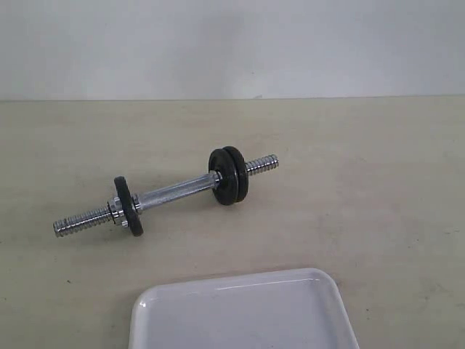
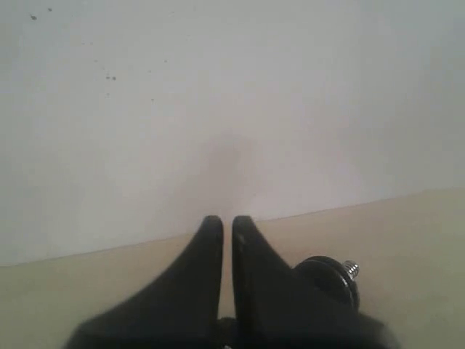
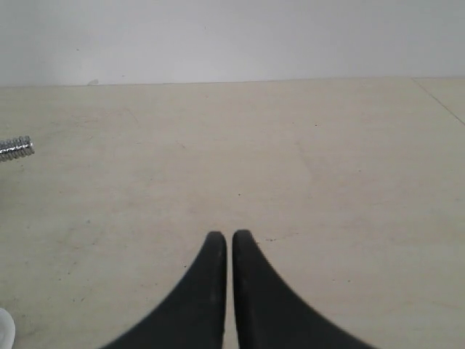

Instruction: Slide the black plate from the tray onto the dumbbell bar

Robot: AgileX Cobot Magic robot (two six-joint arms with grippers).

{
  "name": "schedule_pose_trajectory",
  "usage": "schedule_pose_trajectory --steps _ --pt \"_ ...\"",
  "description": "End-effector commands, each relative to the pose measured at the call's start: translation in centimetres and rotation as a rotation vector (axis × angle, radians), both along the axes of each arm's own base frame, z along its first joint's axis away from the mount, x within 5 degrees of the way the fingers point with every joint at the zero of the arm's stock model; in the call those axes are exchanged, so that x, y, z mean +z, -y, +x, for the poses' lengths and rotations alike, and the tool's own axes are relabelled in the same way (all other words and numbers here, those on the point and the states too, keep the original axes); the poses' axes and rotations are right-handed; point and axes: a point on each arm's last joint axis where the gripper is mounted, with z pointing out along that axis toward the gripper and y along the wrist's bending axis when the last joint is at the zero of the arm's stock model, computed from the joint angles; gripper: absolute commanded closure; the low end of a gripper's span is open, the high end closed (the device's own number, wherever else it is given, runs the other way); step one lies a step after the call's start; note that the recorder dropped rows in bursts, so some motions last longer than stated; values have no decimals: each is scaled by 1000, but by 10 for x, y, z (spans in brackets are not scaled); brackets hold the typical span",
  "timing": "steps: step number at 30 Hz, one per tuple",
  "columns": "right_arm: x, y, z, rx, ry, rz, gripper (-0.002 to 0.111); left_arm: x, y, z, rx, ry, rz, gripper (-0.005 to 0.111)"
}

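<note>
The dumbbell bar point(image 1: 174, 190) lies slantwise on the beige table, both threaded ends bare. It carries three black plates: one point(image 1: 128, 206) near its left end and a pair point(image 1: 229, 176) pressed together near its right end. I cannot tell which of them came from the tray. The white tray point(image 1: 232, 280) at the front edge shows only bare surface. Neither gripper appears in the exterior view. My left gripper point(image 2: 227, 219) is shut on nothing, with a black plate point(image 2: 330, 276) and a threaded tip point(image 2: 352, 268) just beside it. My right gripper point(image 3: 230, 235) is shut and holds nothing, over bare table.
A pale wall runs along the table's far edge. One threaded bar end point(image 3: 16, 148) pokes into the right wrist view, and a white tray corner point(image 3: 3, 327) shows at that picture's edge.
</note>
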Motion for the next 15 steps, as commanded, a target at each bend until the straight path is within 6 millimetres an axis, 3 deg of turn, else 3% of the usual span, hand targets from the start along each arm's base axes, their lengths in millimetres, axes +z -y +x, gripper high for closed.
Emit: schedule_pose_trajectory --steps 1,5,15 --pt "1 0 0 -6 13 -1 107 -12 -4 2 90 -36 5 102" --pt "1 0 0 -6 13 -1 107 -40 -12 3 222 -81 27 102" --pt "1 0 0 -6 16 -1 107 -37 -21 -4 387 -8 44 102"
